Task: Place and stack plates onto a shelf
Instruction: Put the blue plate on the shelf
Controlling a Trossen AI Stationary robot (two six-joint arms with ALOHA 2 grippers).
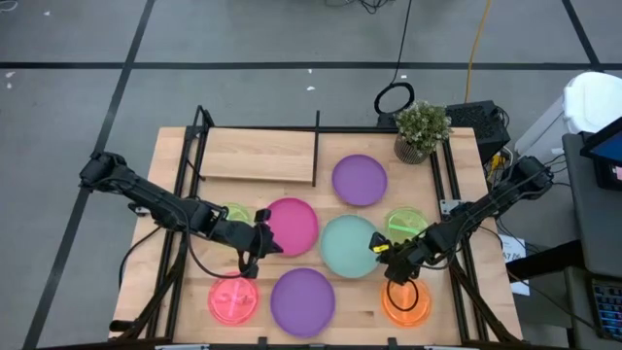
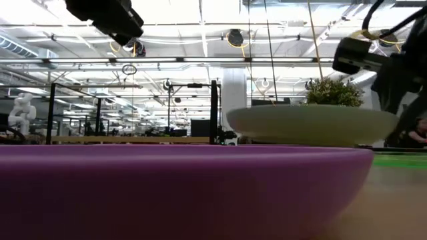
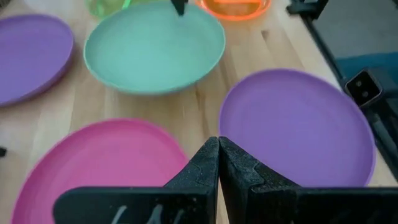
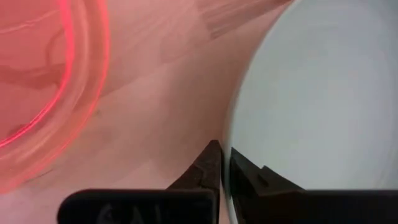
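Front edge of table [image 1: 360, 335]: pink-red plate [image 1: 233, 300] on the left, purple plate [image 1: 302, 301] in the middle, orange plate [image 1: 406, 301] on the right.

Right gripper [image 1: 381, 247] sits low between the orange plate and the mint plate [image 1: 350, 245], at the mint plate's right rim. In the right wrist view its fingers [image 4: 211, 163] are pinched together with the mint rim [image 4: 231, 163] in the thin slit between them, so clamped on that rim.

Left gripper [image 1: 260, 243] hovers over the table between the pink-red plate and the magenta plate [image 1: 290, 226], fingers [image 3: 208, 165] pressed together, nothing in them.

Middle row: neon green plate [image 1: 236, 213] partly under the left arm, magenta, mint, another green plate [image 1: 405, 224] at right.

Farther back: second purple plate [image 1: 359, 180] flat on the table, potted plant [image 1: 422, 127] at the rear right corner.

Shelf [image 1: 258, 154] at rear left, its wood board bare, all plates but the mint one on the table.
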